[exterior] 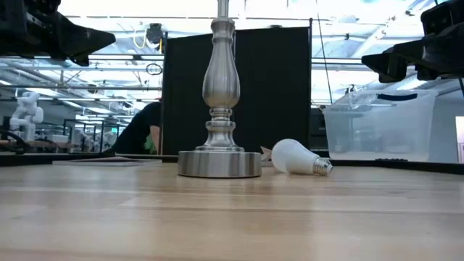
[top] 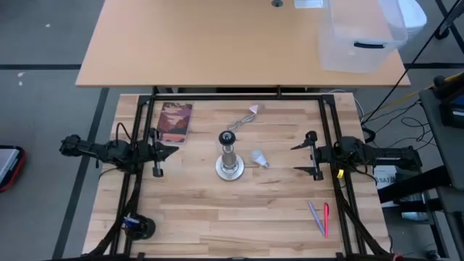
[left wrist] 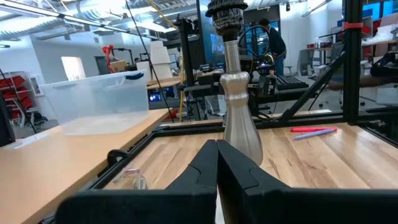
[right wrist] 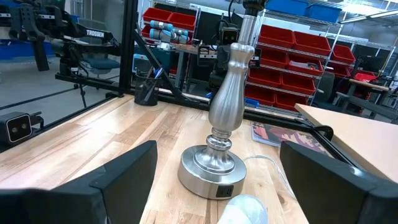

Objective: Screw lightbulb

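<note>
The white lightbulb [top: 259, 158] lies on its side on the table, just right of the silver stand [top: 230, 154], its screw base [exterior: 322, 167] toward the near right. The stand rests upright on its round base [exterior: 219, 163], black socket [left wrist: 226, 10] on top. My left gripper [top: 168, 151] hovers shut at the table's left, pointing at the stand. My right gripper [top: 304, 156] hovers open at the right, pointing at the stand and the bulb [right wrist: 244, 210].
A booklet [top: 175, 122] lies at the far left. The stand's pale cord [top: 245, 117] trails toward the far edge. Pens [top: 320, 217] lie at the near right. A clear plastic bin [top: 362, 32] sits on the far table. Bare wood lies in front of the stand.
</note>
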You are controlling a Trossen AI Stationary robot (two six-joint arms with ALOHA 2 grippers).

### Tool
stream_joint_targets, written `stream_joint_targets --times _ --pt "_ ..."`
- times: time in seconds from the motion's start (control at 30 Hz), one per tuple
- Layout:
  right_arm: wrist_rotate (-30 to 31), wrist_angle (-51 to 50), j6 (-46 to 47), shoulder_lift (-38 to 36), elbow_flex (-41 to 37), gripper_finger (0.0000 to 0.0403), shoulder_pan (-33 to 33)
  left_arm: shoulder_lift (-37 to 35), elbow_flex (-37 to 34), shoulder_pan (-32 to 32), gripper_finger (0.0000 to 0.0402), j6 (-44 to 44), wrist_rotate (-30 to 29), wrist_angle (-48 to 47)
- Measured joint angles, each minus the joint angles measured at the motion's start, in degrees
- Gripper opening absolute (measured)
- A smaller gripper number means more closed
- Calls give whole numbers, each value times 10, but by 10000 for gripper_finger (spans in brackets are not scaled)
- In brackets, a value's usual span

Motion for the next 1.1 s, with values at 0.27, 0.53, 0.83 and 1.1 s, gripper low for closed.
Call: stream_joint_targets --times 0.27,0.53,0.83,1.1 --pt "0 0 0 0 0 334 0 0 0 0 0 0 0 0" --pt "0 0 0 0 0 334 0 0 0 0 0 0 0 0" --pt "0 0 0 0 0 334 0 0 0 0 0 32 2 27" --pt "0 0 0 0 0 334 0 0 0 0 0 -65 54 271"
